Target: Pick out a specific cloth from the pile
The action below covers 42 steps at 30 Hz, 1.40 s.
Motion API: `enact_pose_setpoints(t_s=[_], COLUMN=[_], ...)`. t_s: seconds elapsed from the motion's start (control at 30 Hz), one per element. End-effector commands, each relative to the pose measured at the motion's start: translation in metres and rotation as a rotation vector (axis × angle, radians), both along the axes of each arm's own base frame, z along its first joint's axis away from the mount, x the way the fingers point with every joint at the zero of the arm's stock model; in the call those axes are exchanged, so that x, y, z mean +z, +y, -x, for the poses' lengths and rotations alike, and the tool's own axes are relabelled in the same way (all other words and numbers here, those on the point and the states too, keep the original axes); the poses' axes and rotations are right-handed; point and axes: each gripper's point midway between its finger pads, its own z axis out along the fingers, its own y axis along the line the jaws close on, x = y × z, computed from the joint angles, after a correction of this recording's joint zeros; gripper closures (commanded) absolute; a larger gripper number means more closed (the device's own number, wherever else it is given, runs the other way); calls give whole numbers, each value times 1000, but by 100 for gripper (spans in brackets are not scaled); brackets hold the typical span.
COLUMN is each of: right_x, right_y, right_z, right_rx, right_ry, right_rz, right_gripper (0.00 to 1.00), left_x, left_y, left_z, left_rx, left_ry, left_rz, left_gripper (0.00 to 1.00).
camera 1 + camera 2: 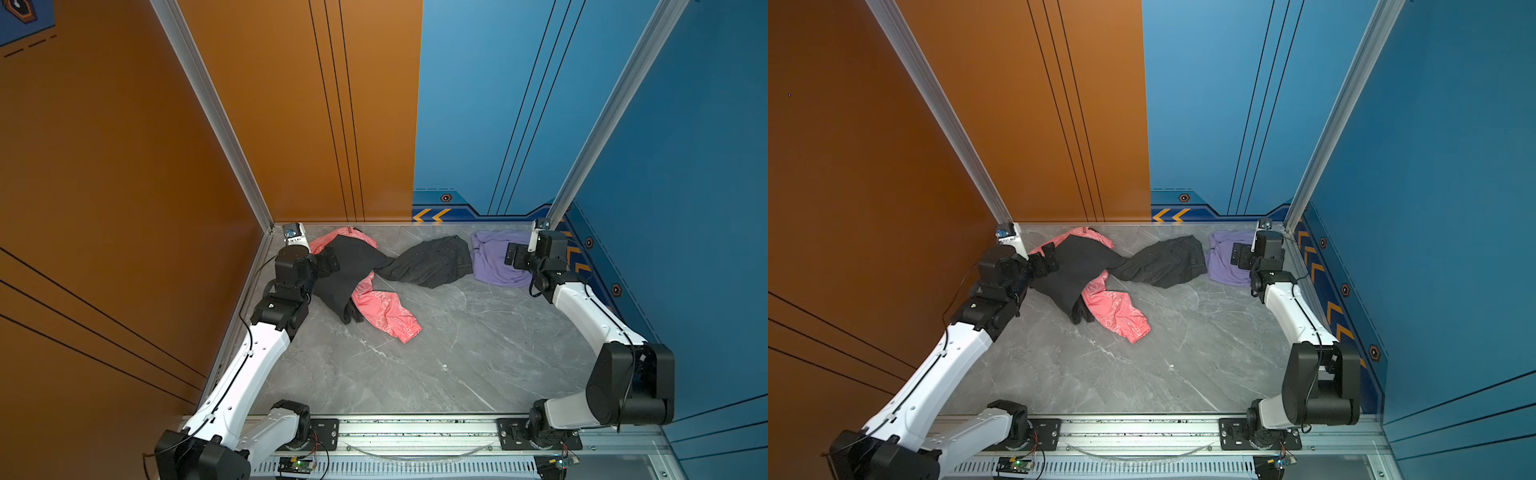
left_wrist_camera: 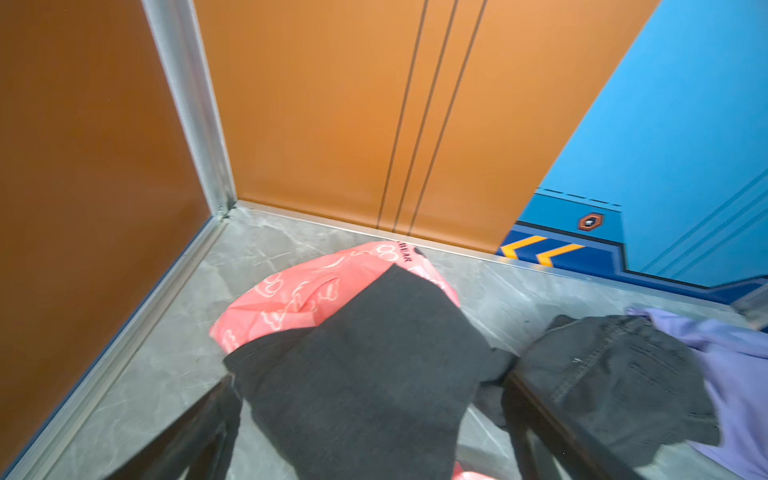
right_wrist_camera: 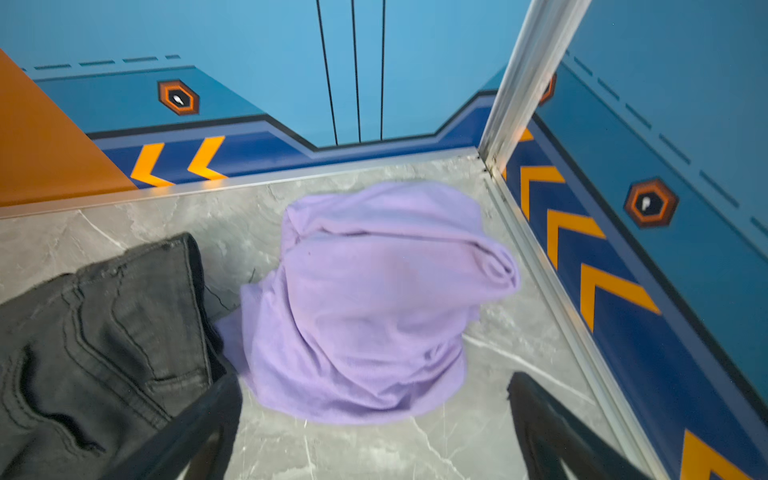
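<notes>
Nearest you, left of the jeans (image 1: pixel 432 262), the pink garment (image 1: pixel 382 309) lies under the black garment (image 1: pixel 349 266); these three make up the pile (image 1: pixel 1096 270). Your left gripper (image 1: pixel 328 266) hangs over the black garment, jaws spread wide, gripping nothing. Right of the jeans and touching them, the purple cloth (image 3: pixel 374 291) lies crumpled. Your right gripper (image 1: pixel 515 255) hangs over it, jaws wide, empty.

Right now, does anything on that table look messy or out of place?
Nothing looks damaged or spilled. A black garment lies across the pink garment, and the purple cloth sits crumpled in a far corner.
</notes>
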Motion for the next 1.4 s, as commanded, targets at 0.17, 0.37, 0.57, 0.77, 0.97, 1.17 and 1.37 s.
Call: enact_pose_setpoints(t_s=[0.17,0.37,0.57,0.77,0.97,1.17,1.37], right_x=[-17,-50,-76,-85,-87,-85,-80], right_y=[-19,-22,-21,-10,-1,-2,-1], right_z=[24,42,53,51,53,58,54], right_rx=[-53,-61,-43,25,78,68,46], right_ry=[-105,-64,-69,-90,-125,-154,-216], right_rz=[-42,-16,-9,-17,-33,-40,-98], right_gripper=[0,0,0,0,0,0,0], left_x=[-49,-89,-116,-146,-170,-172,-191], left_y=[42,51,63,68,66,61,50], left_z=[13,21,28,26,16,-10,-28], left_rx=[161,178,211,201,176,139,67], left_ry=[12,56,74,96,101,88,127], left_rz=[-228,-290,-289,-271,-227,-214,-228], left_gripper=[2,2,2,2,2,2,2])
